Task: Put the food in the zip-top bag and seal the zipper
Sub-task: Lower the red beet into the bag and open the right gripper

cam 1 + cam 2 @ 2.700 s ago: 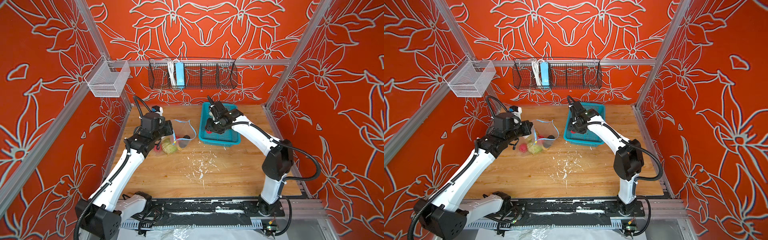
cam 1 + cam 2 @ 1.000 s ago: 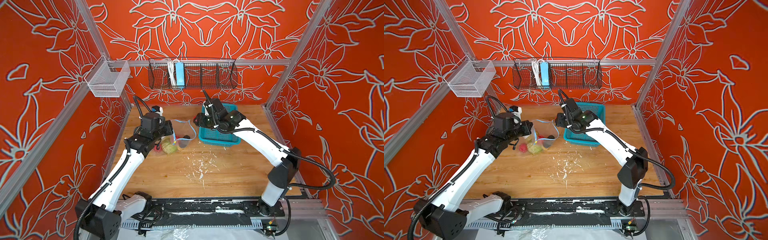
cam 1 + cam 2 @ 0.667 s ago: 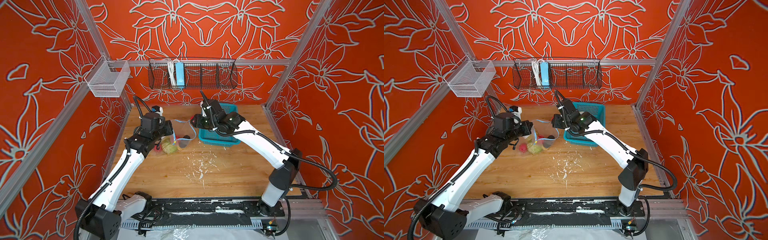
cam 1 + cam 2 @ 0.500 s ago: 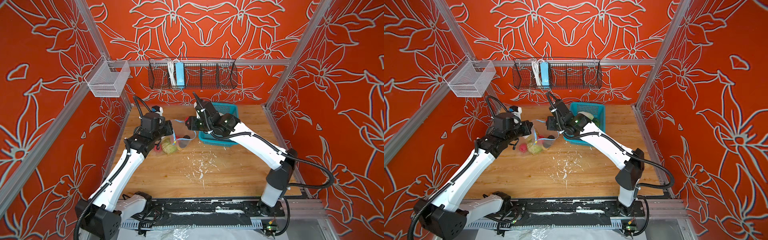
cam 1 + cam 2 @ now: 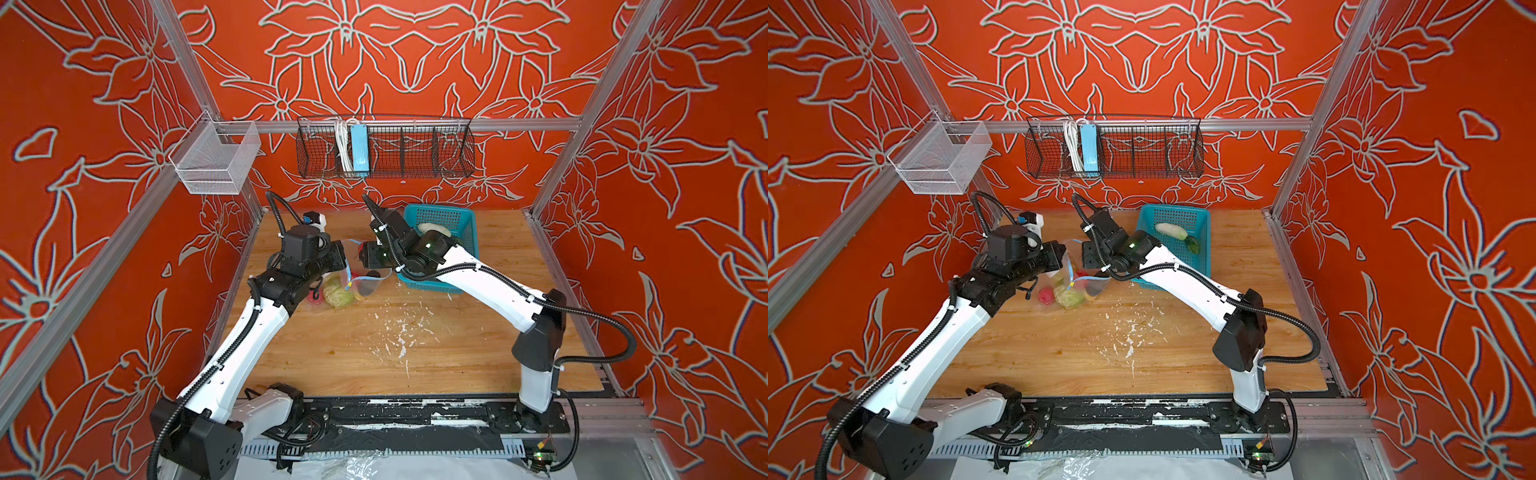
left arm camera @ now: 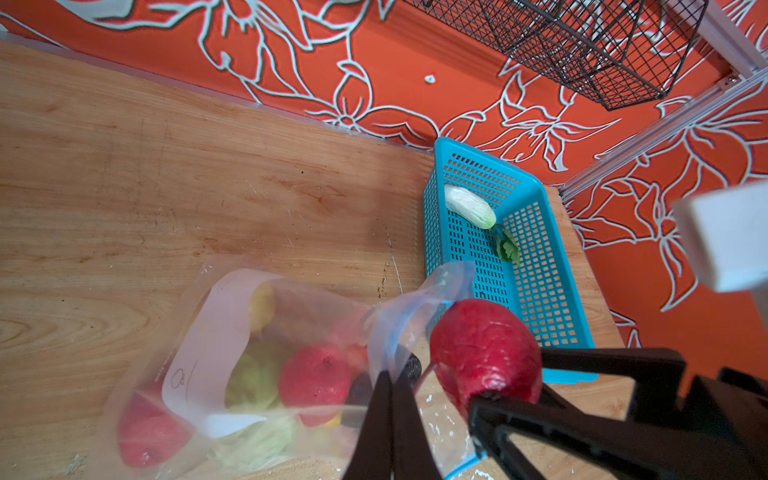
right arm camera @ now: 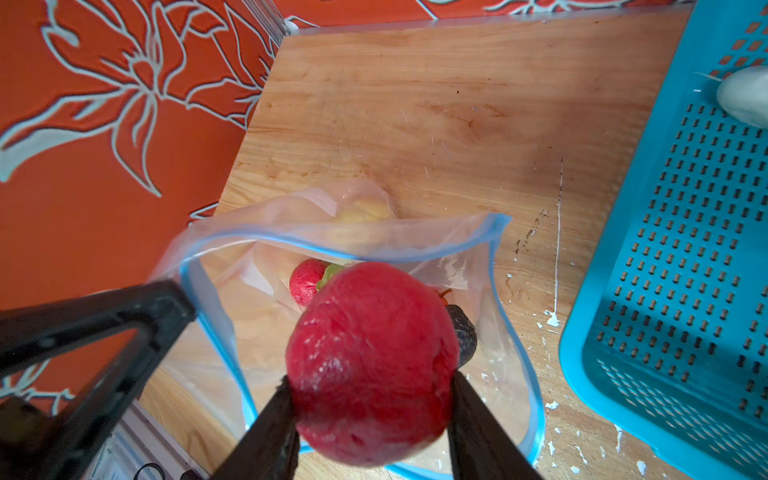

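My right gripper (image 7: pixel 372 386) grasps a red fruit (image 7: pixel 370 353) just above the open mouth of the zip-top bag (image 6: pixel 199 365), near the table's (image 5: pixel 415 361) back left corner. My left gripper (image 6: pixel 390 407), clenched, seems to pinch the bag's zipper (image 7: pixel 494 226) edge. Open wood lies toward the front edge. Only the wrist views show the fruit clearly. The white radish (image 6: pixel 469 205) lies in the basket (image 6: pixel 434 216), where my right gripper hovered seconds ago.
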`<control>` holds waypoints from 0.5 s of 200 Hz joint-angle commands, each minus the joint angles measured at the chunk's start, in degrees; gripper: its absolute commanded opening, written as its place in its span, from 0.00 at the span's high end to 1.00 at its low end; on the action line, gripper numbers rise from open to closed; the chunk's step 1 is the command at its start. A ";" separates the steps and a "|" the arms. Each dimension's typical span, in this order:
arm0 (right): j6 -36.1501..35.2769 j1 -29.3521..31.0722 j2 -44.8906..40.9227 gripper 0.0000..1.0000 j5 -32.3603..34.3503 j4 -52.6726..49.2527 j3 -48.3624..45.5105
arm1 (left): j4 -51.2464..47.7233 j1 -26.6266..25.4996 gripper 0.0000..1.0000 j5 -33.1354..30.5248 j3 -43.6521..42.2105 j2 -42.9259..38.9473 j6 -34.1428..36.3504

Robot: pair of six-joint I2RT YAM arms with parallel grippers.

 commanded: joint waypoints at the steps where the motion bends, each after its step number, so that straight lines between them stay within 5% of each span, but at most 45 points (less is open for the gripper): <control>1: 0.10 0.73 0.72 0.46 0.56 -0.65 1.94 | 1.09 0.09 1.00 -0.24 -0.46 -0.72 0.40; 38: 0.28 0.96 1.07 0.39 0.13 -0.34 1.95 | 1.09 0.09 1.00 -0.24 -0.46 -0.80 0.42; 100: 0.12 1.05 0.65 0.13 0.63 -0.81 2.47 | 1.09 0.09 1.00 -0.33 -0.46 -0.90 0.35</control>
